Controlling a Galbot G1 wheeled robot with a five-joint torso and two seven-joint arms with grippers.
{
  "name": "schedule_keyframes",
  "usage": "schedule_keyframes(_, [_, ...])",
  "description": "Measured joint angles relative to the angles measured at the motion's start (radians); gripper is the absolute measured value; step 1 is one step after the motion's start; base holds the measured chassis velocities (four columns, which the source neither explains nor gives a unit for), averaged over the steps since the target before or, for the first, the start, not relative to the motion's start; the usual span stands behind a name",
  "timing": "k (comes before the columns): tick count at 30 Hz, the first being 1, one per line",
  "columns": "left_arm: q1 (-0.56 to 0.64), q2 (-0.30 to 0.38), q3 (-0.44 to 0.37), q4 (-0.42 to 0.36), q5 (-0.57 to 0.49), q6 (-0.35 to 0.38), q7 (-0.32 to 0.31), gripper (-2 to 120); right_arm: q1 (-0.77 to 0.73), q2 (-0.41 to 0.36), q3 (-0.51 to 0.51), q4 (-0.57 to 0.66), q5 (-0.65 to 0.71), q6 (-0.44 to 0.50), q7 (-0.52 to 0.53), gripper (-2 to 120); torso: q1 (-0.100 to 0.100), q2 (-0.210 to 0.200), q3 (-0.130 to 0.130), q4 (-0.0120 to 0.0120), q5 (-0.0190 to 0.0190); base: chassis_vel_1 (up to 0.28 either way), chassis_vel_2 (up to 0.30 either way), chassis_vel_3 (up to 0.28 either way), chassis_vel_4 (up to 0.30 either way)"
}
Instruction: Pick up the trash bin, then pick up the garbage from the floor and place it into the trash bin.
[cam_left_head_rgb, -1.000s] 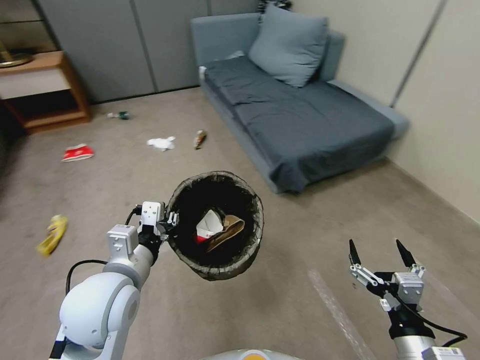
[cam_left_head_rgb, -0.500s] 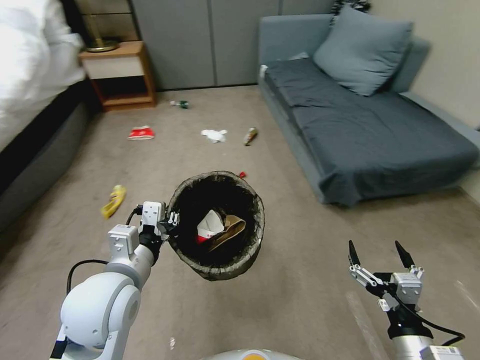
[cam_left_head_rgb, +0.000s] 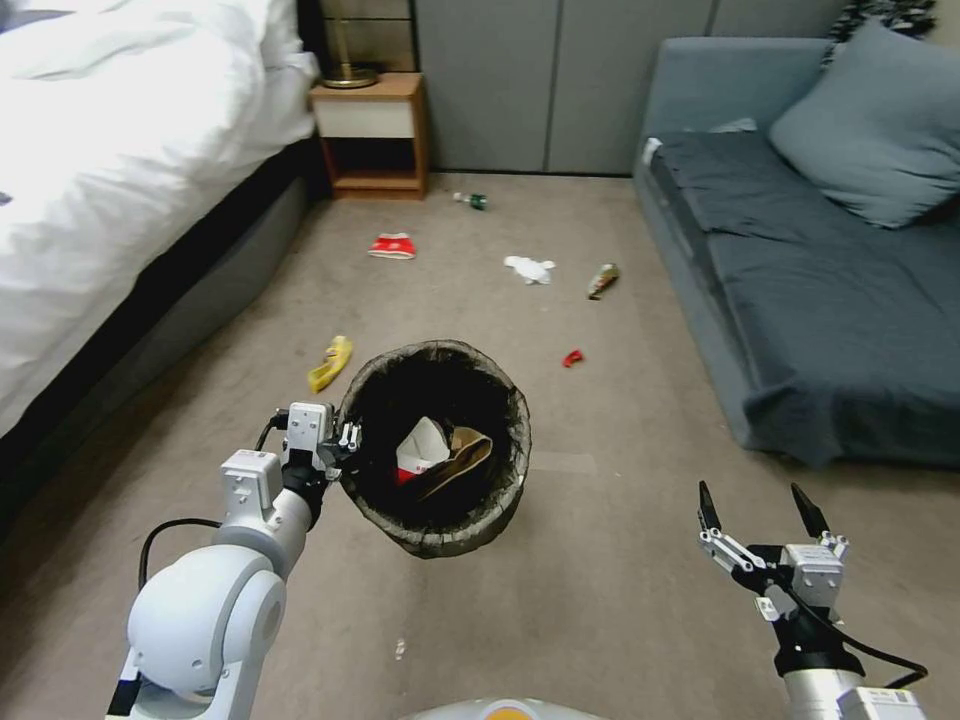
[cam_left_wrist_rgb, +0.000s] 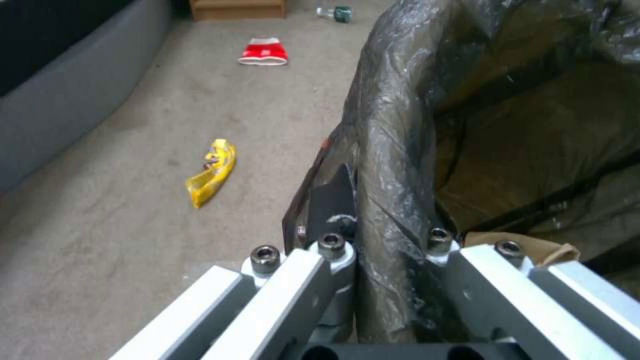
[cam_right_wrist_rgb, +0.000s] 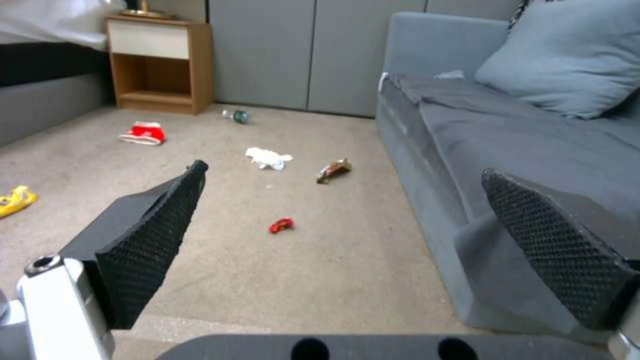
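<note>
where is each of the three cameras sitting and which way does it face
Head view: high on the robot, facing forward and down at the carpet; both arms show, left gripper on the trash bin, right gripper open.
Left wrist view: on the left arm, facing along its fingers clamped on the bin's rim.
Right wrist view: on the right arm, facing the littered floor.
All three share the yellow wrapper.

A beige carpeted floor (cam_left_head_rgb: 620, 560) spreads between a bed with white bedding (cam_left_head_rgb: 110, 150) and a grey-blue fabric sofa (cam_left_head_rgb: 830, 290) with a cushion (cam_left_head_rgb: 880, 125). A wooden nightstand (cam_left_head_rgb: 370, 125) stands against grey wall panels (cam_left_head_rgb: 530, 80).
</note>
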Motion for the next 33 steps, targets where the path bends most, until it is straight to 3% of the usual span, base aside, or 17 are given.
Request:
schedule_keyframes(12, [0.001,-0.001,-0.003,0.000,0.003,-0.001,0.008,3,0.004,0.006,-0.002,-0.004,-0.001,-0.002,0.009,100,0.000,0.000,0.000,-0.0003,0.0000,-0.027,0.034,0.028,-0.030])
schedule_keyframes(33, [-0.001,-0.002,-0.007,0.002,0.002,-0.002,0.012,3,0.006,0.010,-0.011,-0.008,-0.007,-0.002,0.010,100,0.000,0.000,0.000,-0.0004,-0.0003,-0.161,0.169,0.164,-0.163])
